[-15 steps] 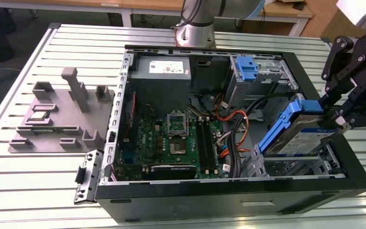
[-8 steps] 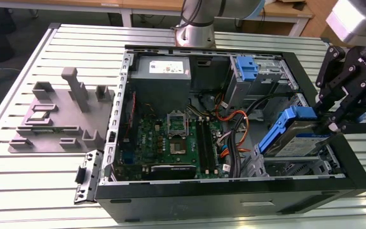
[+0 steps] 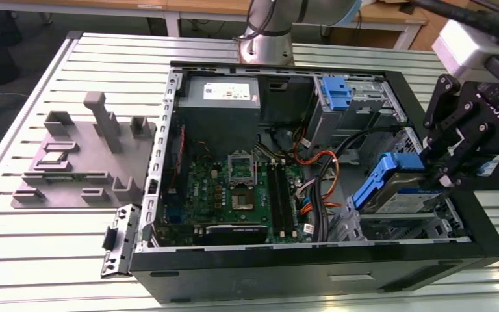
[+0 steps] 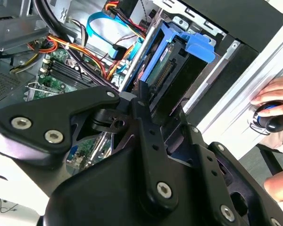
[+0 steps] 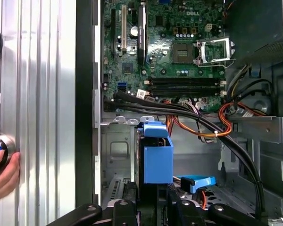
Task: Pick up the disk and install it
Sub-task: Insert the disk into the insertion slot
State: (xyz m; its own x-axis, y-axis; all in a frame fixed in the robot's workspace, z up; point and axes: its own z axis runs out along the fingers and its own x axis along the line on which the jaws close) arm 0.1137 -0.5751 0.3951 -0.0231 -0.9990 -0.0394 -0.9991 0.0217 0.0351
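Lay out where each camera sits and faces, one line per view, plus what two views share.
Exterior view: off the arm, looking down on the open case on the slatted table; the arm's base and the gripper holding the disk show.
Second wrist view: on the arm behind the gripper, looking along its black linkage to the disk; a person's hand beside the case.
First wrist view: on the arm, facing down into the case at the motherboard; the gripper shows.
Shared: both wrist views show the disk and the hand.
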